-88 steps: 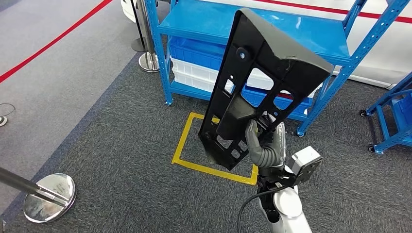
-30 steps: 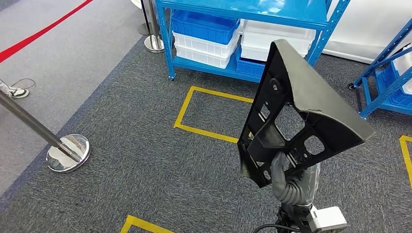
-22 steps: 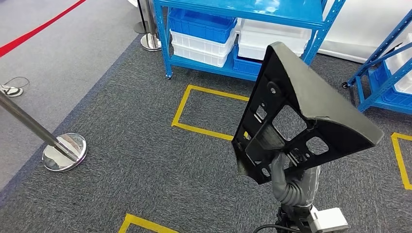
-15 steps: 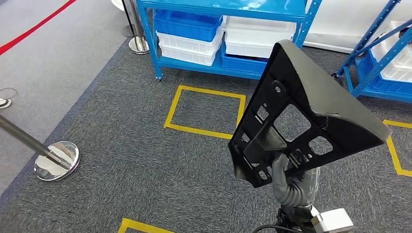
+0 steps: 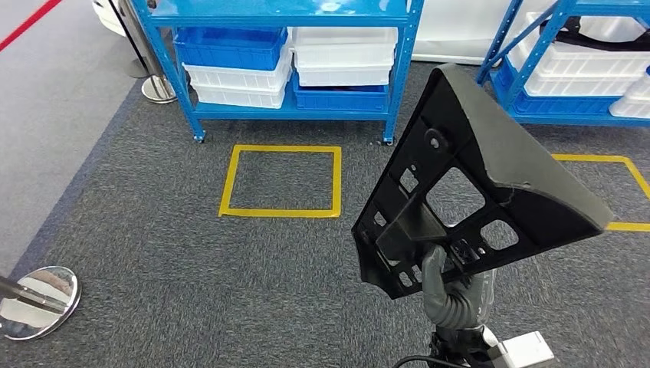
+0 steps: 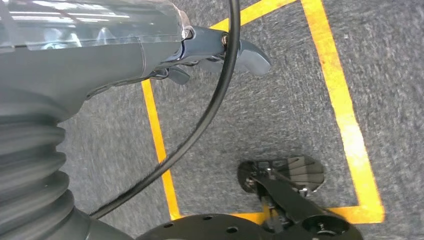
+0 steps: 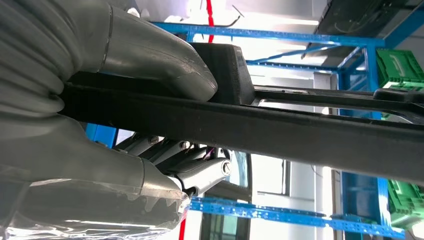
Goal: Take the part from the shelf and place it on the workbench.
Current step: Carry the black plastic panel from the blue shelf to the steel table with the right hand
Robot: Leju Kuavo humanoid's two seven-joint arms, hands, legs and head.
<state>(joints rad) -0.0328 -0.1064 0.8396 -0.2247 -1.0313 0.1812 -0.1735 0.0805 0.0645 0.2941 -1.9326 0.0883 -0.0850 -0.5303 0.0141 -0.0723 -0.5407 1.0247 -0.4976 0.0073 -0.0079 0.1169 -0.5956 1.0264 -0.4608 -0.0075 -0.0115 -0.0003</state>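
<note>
So the whole view has swung compared to a few seconds back: the camera moved, not the stuff. The blue shelf [image 5: 280,69] with its blue and white bins [image 5: 291,61] now sits further up and left, a second blue rack [image 5: 567,69] has come into view at the upper right, and the chrome stanchion base [image 5: 34,300] has slid to the bottom left corner. The yellow taped square [image 5: 281,182] is now left of the part instead of behind it.

The right robot hand [image 5: 452,295] is still clamped on the lower end of the part [image 5: 467,184], carrying it up in the air over the carpet [image 5: 169,276], same grip as before. Right wrist view shows the thumb [image 7: 150,55] over one face and fingers [image 7: 200,172] under the other.

Left robot hand [image 6: 220,50] hangs over the floor with nothing in it, fingers apart.

Open carpet lies left of the part, racks ahead.

The part is a long black plastic panel, tilted, with several cutouts, ribs and a wide wedge-shaped flange at its top right.
</note>
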